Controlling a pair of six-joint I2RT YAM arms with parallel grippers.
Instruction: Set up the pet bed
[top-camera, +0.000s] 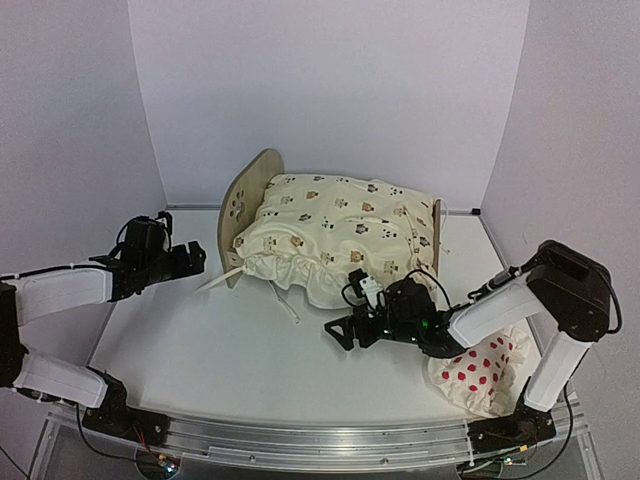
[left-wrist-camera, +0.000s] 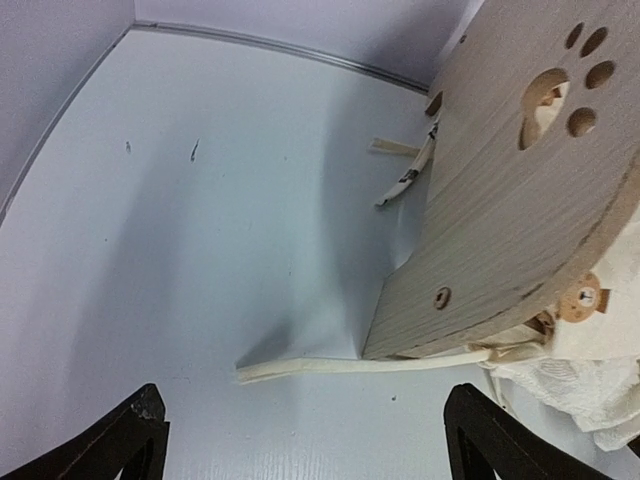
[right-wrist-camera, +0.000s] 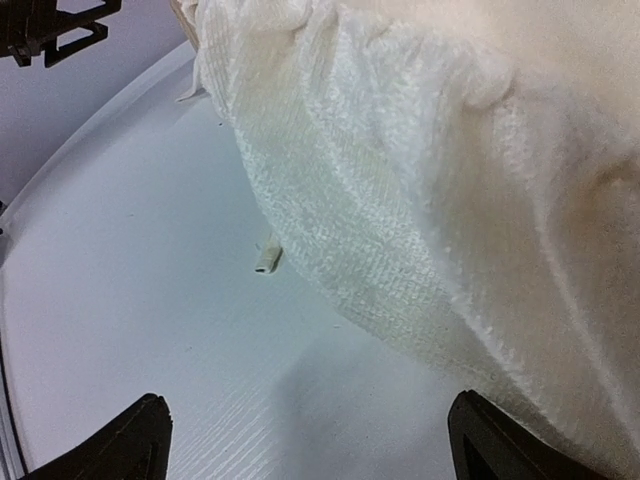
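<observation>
The small light plywood pet bed with rounded, paw-print end boards (top-camera: 243, 205) stands at upper centre of the top view on the white table (top-camera: 220, 350). A cream animal-print cushion (top-camera: 340, 235) fills it and bulges over the near side. A red-dotted white pillow (top-camera: 480, 370) lies at lower right, outside the bed.

The left gripper (top-camera: 188, 258) and right gripper (top-camera: 338, 335) both gape wide, holding nothing. The cushion looks placed. The pillow, and perhaps some tidying, seems left.
</observation>
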